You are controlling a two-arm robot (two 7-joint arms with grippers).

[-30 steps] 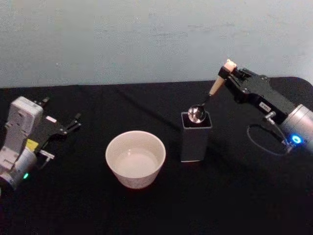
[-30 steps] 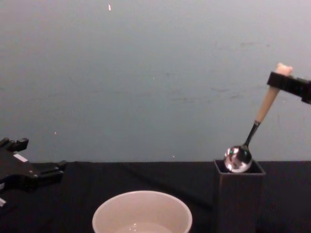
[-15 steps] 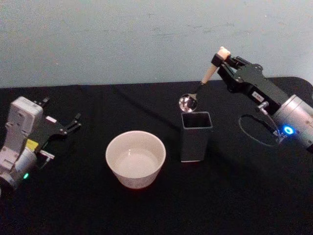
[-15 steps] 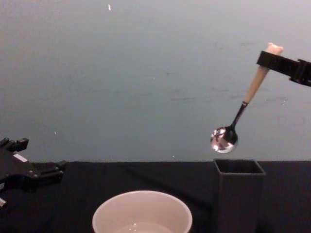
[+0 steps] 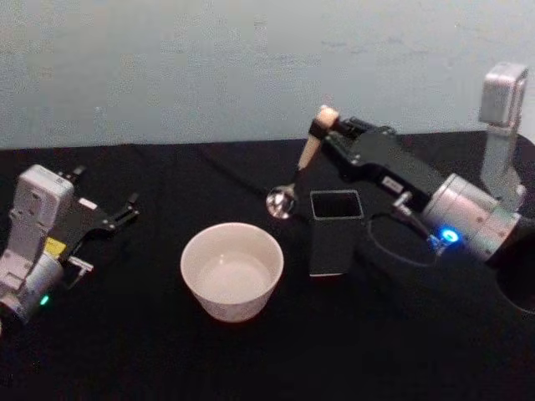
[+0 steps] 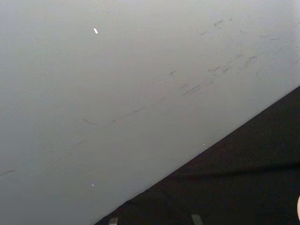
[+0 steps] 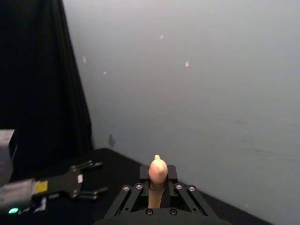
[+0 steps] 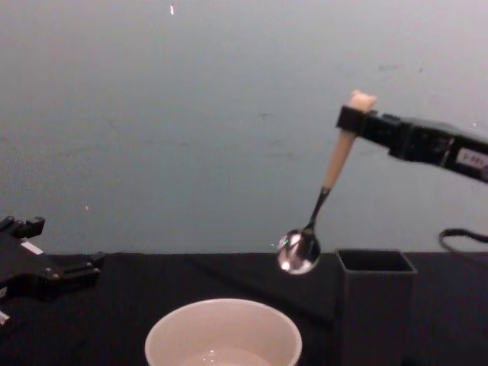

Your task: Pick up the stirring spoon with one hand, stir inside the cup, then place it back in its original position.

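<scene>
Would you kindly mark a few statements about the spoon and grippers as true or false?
1. The right gripper grips the stirring spoon by its beige handle. True.
2. The spoon's bowl sits inside the dark holder. False: it hangs in the air beside it.
3. The spoon's bowl is dipped in the cup. False: it hangs in the air, outside the cup.
4. The left gripper is open, well left of the cup. True.

This looks like a bare robot test lab, not a home: a worktop [image 5: 125,351] draped in plain black cloth stands against a scuffed pale grey wall [image 5: 209,67], with a black curtain [image 7: 33,70] beside it.
</scene>
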